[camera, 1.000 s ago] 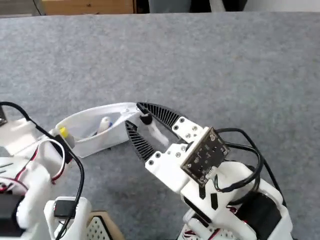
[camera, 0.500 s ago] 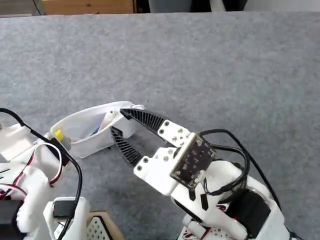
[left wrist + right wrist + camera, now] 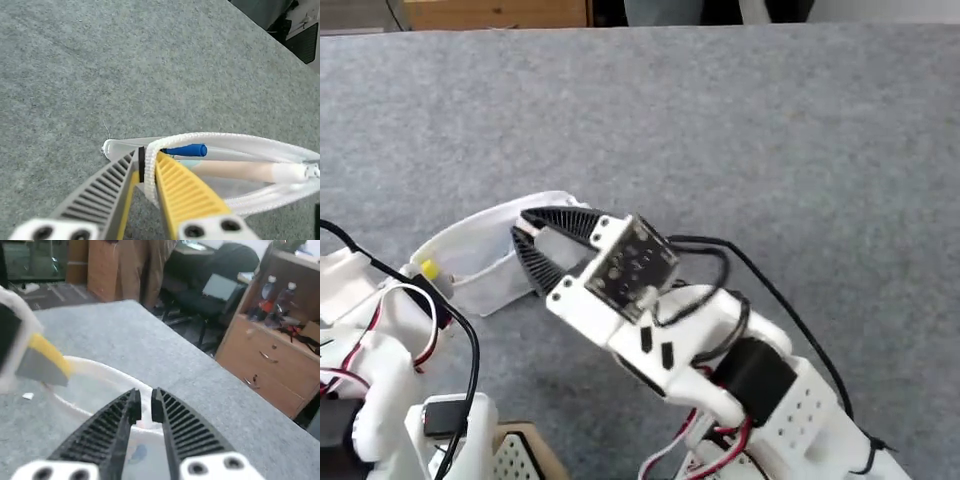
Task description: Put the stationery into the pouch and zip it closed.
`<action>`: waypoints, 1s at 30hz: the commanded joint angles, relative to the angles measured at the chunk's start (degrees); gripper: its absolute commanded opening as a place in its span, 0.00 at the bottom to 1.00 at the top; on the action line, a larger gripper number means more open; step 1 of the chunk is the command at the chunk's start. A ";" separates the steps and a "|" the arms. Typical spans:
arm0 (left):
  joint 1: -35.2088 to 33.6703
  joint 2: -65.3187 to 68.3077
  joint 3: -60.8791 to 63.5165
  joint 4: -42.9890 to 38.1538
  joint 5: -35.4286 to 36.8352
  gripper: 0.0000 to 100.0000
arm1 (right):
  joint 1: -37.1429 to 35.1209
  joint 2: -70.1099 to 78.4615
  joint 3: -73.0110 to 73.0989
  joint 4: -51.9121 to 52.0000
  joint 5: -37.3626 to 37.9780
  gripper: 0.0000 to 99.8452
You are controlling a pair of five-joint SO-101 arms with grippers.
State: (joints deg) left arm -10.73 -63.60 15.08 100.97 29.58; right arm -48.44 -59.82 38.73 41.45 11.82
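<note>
Sliding leftward along the zip, the right arm's black ribbed hand (image 3: 520, 232) sits over the middle of the translucent white soft-sided pouch (image 3: 470, 232), its fingers pinched nearly together on the rim. The left hand (image 3: 145, 162), of yellow and grey ribbed plastic, clamps the pouch's woven zip end. Inside lie a blue-capped pen (image 3: 186, 149) and a cream cylindrical stick (image 3: 235, 171). The pouch rests on the grey felt-like surface (image 3: 770, 130).

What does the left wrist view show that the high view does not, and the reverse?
Left wrist view adds: a blue pen and a beige pen lying inside the pouch. High view adds: the right pincer, black, at the pouch's mouth. Both share the pouch, the left pincer clamped on its end, and the grey table.
</note>
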 commanded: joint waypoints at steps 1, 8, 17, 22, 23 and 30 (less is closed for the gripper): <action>-0.84 0.62 -0.31 -0.09 0.35 0.03 | 3.87 0.31 -2.15 -2.55 0.62 0.05; -0.48 0.62 -0.31 -0.09 0.44 0.03 | 8.62 4.35 0.48 -8.88 0.62 0.05; -0.48 0.62 -0.31 -0.09 0.44 0.03 | 4.31 5.58 2.24 -7.21 0.53 0.05; -0.92 0.62 -0.31 -0.09 0.44 0.03 | 0.44 5.32 2.07 -2.55 0.18 0.05; -0.92 0.62 -0.31 -0.09 0.44 0.03 | 0.18 5.32 2.07 -2.20 0.18 0.05; -0.92 0.62 -1.01 -0.09 0.35 0.03 | -3.60 3.47 2.15 0.53 0.09 0.05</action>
State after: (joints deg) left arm -11.16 -63.60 15.08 100.97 29.58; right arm -48.35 -55.87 41.19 40.31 11.82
